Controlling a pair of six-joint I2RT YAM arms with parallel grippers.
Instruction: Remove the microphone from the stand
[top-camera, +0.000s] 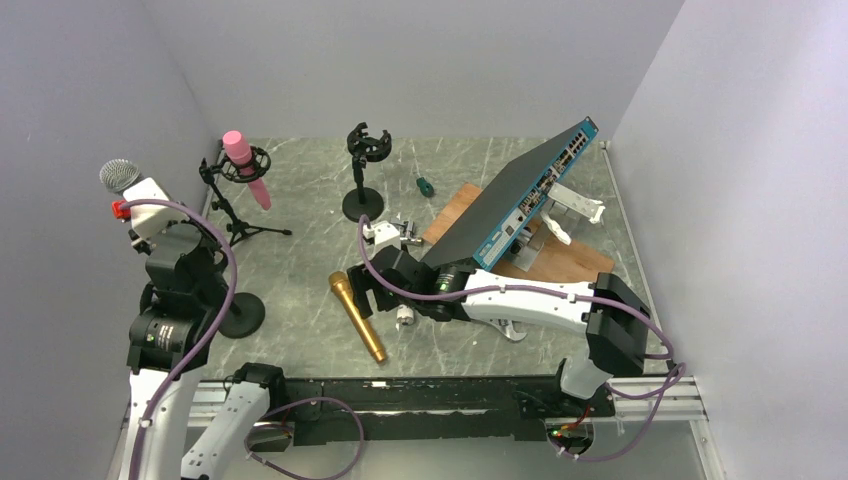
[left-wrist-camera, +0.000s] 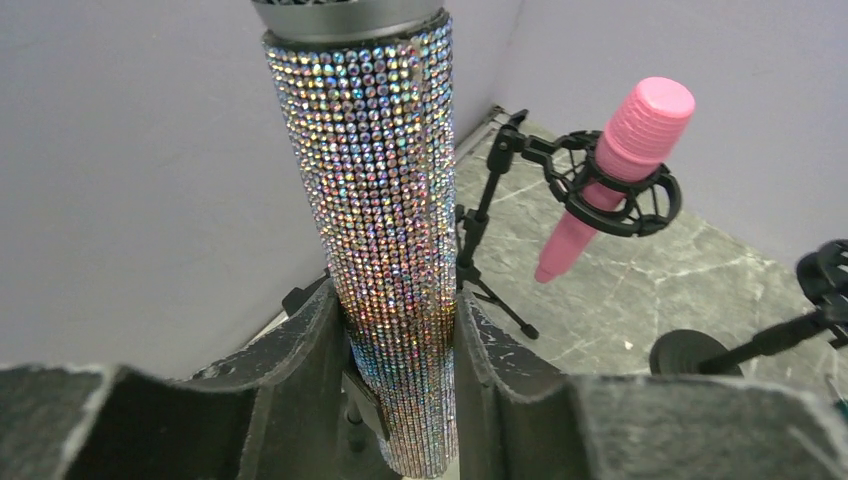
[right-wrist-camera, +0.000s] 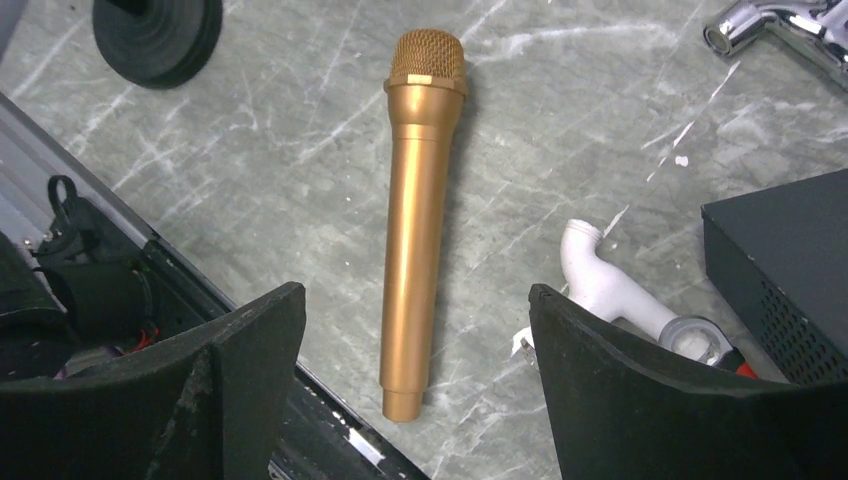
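Item 1: rhinestone-covered microphone (left-wrist-camera: 385, 250) with a grey mesh head. It stands upright, head up, at the far left beside the wall. Its lower body is clamped between the two dark pads (left-wrist-camera: 300, 350) of the left hand (left-wrist-camera: 395, 345). Whether its foot sits in a clip cannot be told.

Item 2: round-based black stand (top-camera: 240, 314). It stands on the grey marbled tabletop (top-camera: 300, 200) just right of the left arm, which hides its upper part.

Item 3: holders. A black ring shock mount (left-wrist-camera: 640, 195) on a tripod carries a pink microphone (left-wrist-camera: 610, 160), tilted with its head up. A second black stand with a disc base (top-camera: 361, 203) stands further right, with a clip at its top.

Item 4: gold metal microphone (right-wrist-camera: 415, 220). It lies flat on the tabletop, mesh head pointing away from the arm bases. The right hand (right-wrist-camera: 415, 300) hovers over it, fingers spread wide and touching nothing.

Item 5: black network switch with a teal port face (top-camera: 510, 200). It is tilted over a wooden board (top-camera: 560, 262). Its markings are too small to read.

Item 6: white plastic pipe elbow (right-wrist-camera: 610, 290). It lies near the gold metal microphone.
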